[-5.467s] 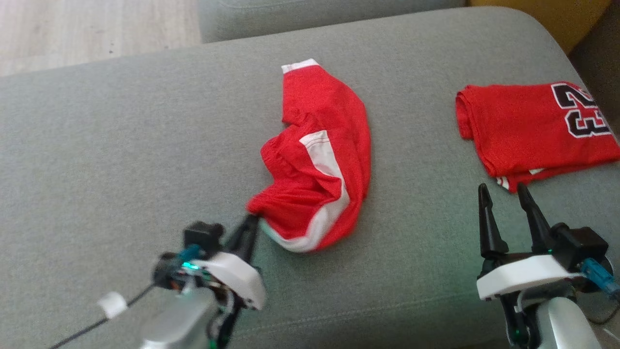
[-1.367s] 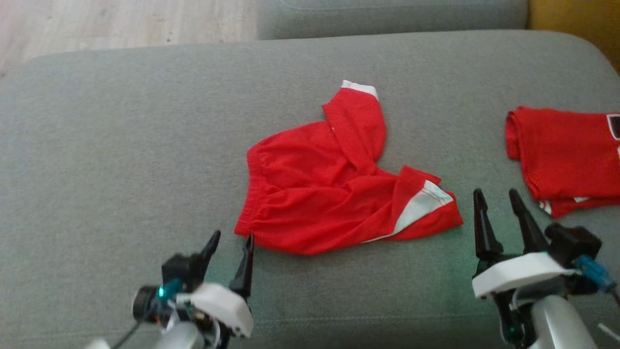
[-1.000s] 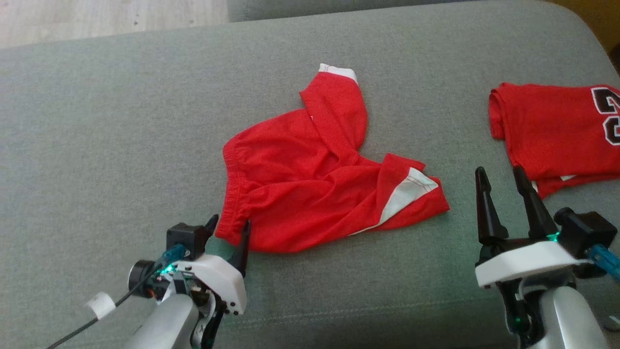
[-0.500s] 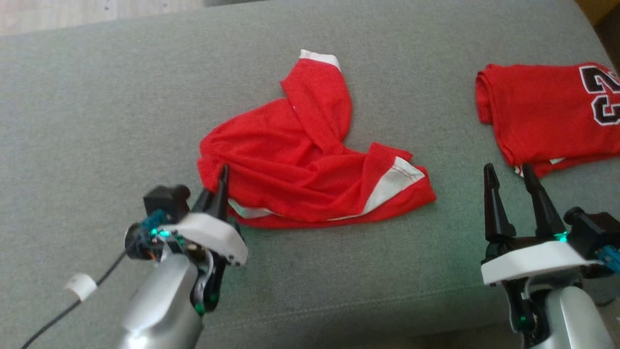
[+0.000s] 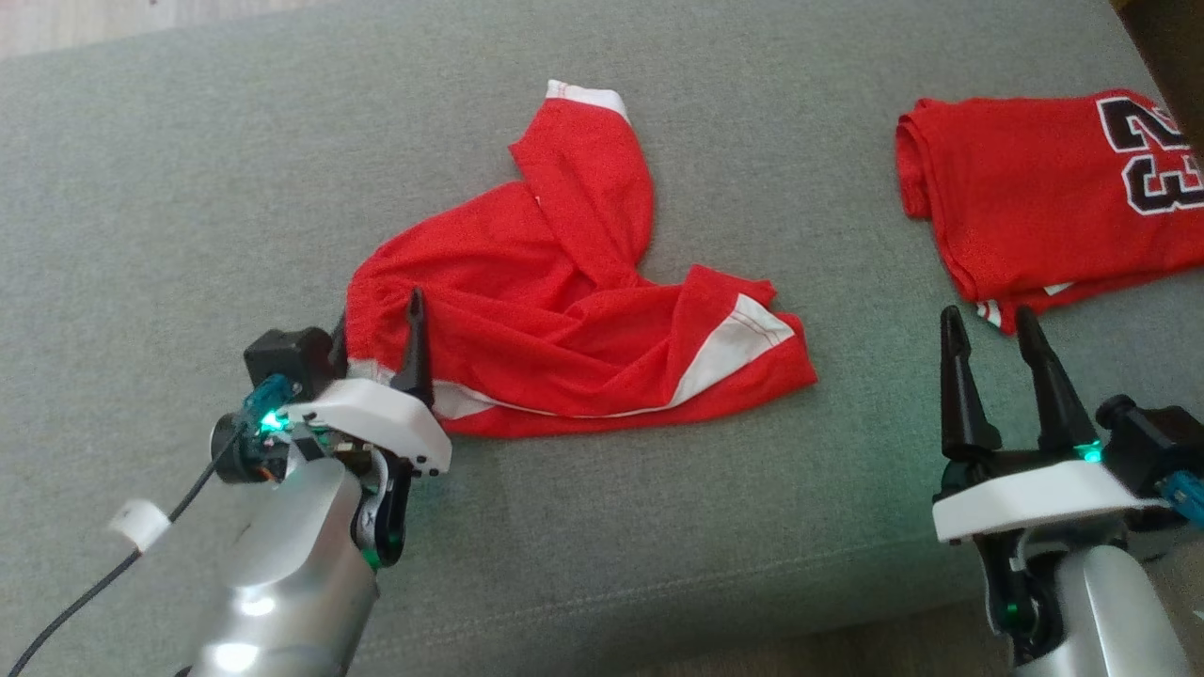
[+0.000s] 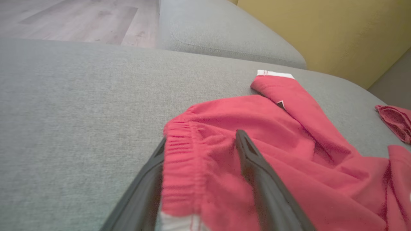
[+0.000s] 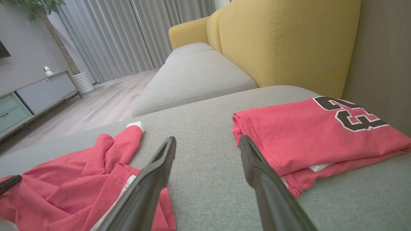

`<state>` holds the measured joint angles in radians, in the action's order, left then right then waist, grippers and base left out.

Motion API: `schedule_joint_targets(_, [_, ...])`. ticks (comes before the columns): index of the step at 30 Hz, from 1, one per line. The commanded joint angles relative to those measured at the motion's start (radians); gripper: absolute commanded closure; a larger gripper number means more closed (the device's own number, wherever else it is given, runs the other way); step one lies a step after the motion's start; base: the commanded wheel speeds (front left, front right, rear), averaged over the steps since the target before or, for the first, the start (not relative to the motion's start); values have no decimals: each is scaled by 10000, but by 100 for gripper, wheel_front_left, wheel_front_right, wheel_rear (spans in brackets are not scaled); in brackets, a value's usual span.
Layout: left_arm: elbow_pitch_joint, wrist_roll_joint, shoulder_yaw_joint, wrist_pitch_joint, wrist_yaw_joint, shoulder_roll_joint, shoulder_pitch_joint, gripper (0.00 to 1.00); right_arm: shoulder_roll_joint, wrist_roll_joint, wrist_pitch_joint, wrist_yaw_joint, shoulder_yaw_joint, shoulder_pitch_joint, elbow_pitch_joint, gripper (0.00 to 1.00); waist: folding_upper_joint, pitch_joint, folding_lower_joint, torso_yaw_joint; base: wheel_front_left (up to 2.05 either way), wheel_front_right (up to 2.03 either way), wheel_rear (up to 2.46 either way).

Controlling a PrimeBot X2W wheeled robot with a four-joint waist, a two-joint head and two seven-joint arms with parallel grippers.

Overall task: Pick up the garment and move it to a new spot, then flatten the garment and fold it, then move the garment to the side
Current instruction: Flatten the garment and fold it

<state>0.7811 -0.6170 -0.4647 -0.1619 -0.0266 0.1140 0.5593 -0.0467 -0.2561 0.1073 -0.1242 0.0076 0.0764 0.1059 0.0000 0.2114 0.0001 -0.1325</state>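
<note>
The right gripper (image 5: 987, 315) hovers at the sofa cushion's (image 5: 188, 188) 4 o'clock, jaws wide open and empty. At 8 o'clock, the left gripper's (image 5: 376, 315) jaws straddle the waistband of the red shorts (image 5: 564, 310); whether they pinch it cannot be told. The shorts lie crumpled mid-cushion, with a folded red jersey (image 5: 1025, 188) at 2 o'clock.

Soft, even daylight, faint shadows, slight blur on the near garment (image 6: 224, 179) in the left wrist view

The left gripper (image 5: 376, 312) sits at the garment's (image 5: 564, 310) near-left corner, jaws spread astride the hem; the right gripper (image 5: 987, 318) hovers well right of the garment, jaws parted.
</note>
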Motion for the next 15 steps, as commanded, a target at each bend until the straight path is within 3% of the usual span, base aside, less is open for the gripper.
schedule_joint_targets(1, [-104, 45, 303, -278, 61, 142, 470, 0, -36, -113, 183, -65, 169, 299, -244, 0, 0, -89, -1, 109, 0, 0, 0])
schedule_joint_targets(8, [-618, 223, 222, -789, 251, 266, -17, 0, -35, -125, 244, -65, 53, 169, -131, 0, 0, -510, -1, 563, 0, 0, 0])
schedule_joint_targets(15, [-2369, 562, 433, -979, -39, 656, -1459, 0, -35, -66, 342, -65, -87, -173, -69, 0, 0, -1298, -1, 1120, 0, 0, 0])
